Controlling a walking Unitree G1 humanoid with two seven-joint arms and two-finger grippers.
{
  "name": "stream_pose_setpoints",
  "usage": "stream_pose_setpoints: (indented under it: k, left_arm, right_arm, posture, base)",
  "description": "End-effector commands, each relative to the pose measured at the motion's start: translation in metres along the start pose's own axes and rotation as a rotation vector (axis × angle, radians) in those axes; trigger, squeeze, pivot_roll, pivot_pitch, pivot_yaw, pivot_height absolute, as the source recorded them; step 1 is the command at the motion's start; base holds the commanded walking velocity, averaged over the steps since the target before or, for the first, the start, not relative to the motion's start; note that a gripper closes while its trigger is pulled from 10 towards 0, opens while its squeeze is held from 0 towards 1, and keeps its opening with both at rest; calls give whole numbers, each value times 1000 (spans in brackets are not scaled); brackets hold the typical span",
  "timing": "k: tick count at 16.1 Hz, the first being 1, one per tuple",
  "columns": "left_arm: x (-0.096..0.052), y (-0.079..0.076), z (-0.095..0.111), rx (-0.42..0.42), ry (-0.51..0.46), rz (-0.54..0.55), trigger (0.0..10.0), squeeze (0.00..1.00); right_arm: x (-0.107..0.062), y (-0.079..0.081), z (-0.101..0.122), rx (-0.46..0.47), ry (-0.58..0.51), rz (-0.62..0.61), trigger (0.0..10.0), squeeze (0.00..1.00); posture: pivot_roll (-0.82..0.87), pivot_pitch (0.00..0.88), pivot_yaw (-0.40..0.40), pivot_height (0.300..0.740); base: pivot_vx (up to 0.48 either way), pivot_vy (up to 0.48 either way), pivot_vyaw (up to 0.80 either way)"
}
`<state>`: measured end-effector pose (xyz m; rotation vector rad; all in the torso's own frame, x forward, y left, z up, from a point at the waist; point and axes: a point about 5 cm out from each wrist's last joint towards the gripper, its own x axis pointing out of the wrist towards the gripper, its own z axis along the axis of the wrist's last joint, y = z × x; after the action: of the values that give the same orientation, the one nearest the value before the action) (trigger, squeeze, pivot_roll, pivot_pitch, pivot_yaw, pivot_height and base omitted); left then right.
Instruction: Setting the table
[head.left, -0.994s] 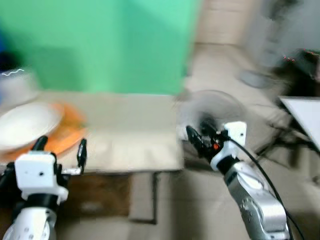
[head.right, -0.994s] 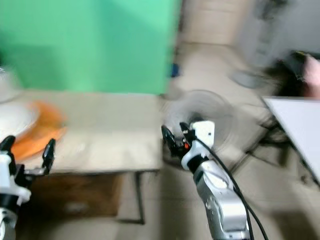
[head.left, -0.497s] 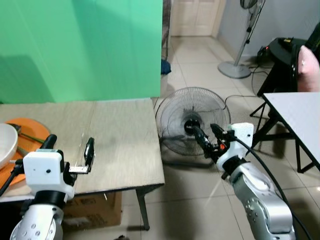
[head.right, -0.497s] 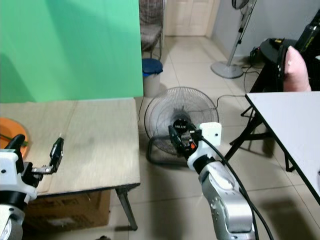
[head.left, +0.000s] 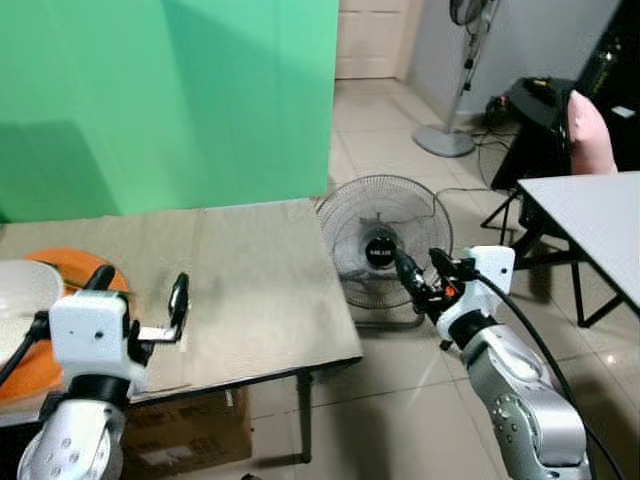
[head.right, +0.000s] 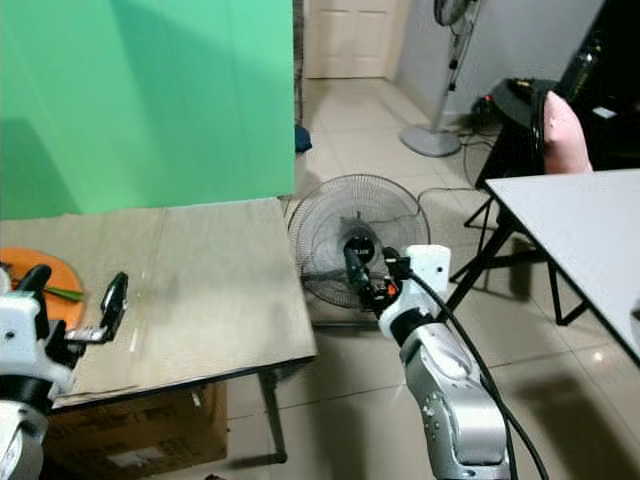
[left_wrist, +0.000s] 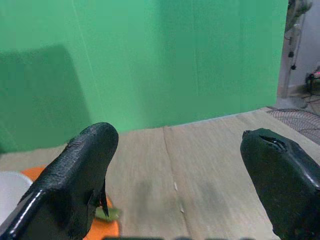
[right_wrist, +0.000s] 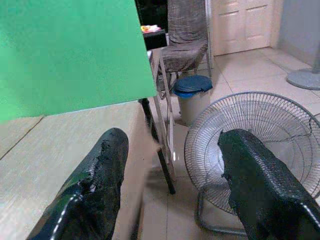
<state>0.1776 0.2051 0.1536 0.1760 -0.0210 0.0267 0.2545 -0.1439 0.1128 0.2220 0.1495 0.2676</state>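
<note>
The robot stood at the right end of a long, pale wooden table (head.left: 250, 280) that ran along a green backdrop (head.left: 170, 100). Both arms were raised in front of the body and carried nothing, which I judged to be a ready posture, with no grasp begun.

The left gripper (head.left: 135, 305) hung above the near left part of the table, its 2 black fingers (left_wrist: 75, 185) wide apart with nothing between them. The right gripper (head.left: 420, 280) was off the table, over the tiled floor, in front of a round wire floor fan (head.left: 385, 250). Its fingers (right_wrist: 100, 185) were also apart and empty.

The things for the setting lay at the far left end of the table: a round orange plate (head.left: 75, 265) with a white bowl (head.left: 25, 285) resting on it. A thin green object (head.right: 65, 293) lay on the plate, probably a utensil, its long axis roughly across the table. Which end pointed where I could not tell.

A second, white table (head.left: 590, 205) stood well apart on the right, probably the place to be set.
</note>
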Motion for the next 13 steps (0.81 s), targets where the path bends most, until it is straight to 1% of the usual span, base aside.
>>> stream_pose_setpoints:
  k: [1, 2, 4, 6, 9, 13]
  left_arm:
    - [3, -2, -2, -1, 14, -29, 10000, 0]
    - [5, -3, -2, -2, 11, -39, 10000, 0]
    - [15, -9, 0, -3, 0, -94, 10000, 0]
    - [23, -11, 0, -4, -9, -121, 10000, 0]
    - [26, -15, -1, -12, -4, -141, 10000, 0]
    - [26, -15, -4, -25, 9, -127, 10000, 0]
  right_arm:
    - [2, -1, 2, 6, 1, -14, 10000, 0]
    - [1, -2, 2, 5, 2, -16, 10000, 0]
    - [-4, -7, -1, -9, 28, -32, 10000, 0]
    - [-7, -11, -1, -18, 34, -45, 10000, 0]
    - [-9, -17, 1, -22, 31, -64, 10000, 0]
    - [-7, -13, 0, -20, 43, -57, 10000, 0]
  posture:
    - [-41, 0, 28, 740]
    - [-44, 0, 31, 740]
    - [-65, 0, 50, 740]
    - [-91, 0, 72, 740]
    - [-100, 0, 78, 740]
    - [-92, 0, 66, 740]
  base:
    - [0, 315, 0]
    - [0, 307, 0]
    - [0, 306, 0]
    - [0, 311, 0]
    - [0, 340, 0]
    - [0, 356, 0]
